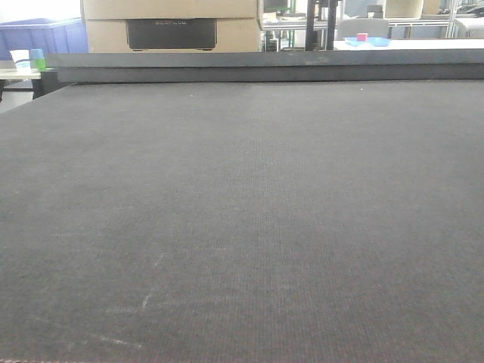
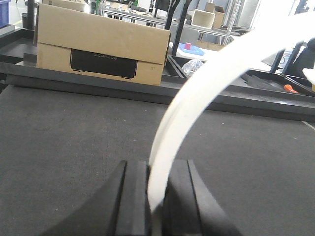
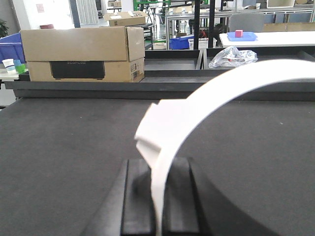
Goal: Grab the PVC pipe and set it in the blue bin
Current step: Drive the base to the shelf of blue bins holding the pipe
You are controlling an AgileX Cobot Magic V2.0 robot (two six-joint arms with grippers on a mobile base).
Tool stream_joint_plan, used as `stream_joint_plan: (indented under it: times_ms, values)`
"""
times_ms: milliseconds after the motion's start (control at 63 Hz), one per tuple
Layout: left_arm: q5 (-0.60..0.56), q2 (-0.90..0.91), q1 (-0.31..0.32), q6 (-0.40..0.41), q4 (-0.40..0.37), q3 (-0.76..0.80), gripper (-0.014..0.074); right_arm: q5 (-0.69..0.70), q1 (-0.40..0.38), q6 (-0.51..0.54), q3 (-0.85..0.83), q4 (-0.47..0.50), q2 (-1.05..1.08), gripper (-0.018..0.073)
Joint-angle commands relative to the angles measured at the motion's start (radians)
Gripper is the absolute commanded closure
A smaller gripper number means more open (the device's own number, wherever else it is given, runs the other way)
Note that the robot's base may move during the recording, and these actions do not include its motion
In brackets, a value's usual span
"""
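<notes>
Over the counter, the pipe is clamped by neither the left fingers nor the right fingers.

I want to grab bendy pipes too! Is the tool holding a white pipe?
No, there is no PVC pipe in view; the white arc curving away is a cable. The fitting's step should stop slipping. The right tool grips nothing; the left tool pinches nothing either.
</notes>
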State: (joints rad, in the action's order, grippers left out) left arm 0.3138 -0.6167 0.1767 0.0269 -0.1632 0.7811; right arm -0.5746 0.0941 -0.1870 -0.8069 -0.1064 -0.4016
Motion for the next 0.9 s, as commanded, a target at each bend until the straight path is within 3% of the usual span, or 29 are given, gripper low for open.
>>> stream_joint_plan:
  times_ms: [0, 888]
  values:
    - [-0.024, 0.006, 0.007, 0.0, -0.008, 0.0, 0.0707, 0.037, -0.001, 0.005, 0.001, -0.011, 0.004, 0.0727]
    - [-0.024, 0.006, 0.007, 0.0, -0.008, 0.0, 0.0707, 0.037, -0.001, 0.005, 0.001, -0.011, 0.004, 0.0727]
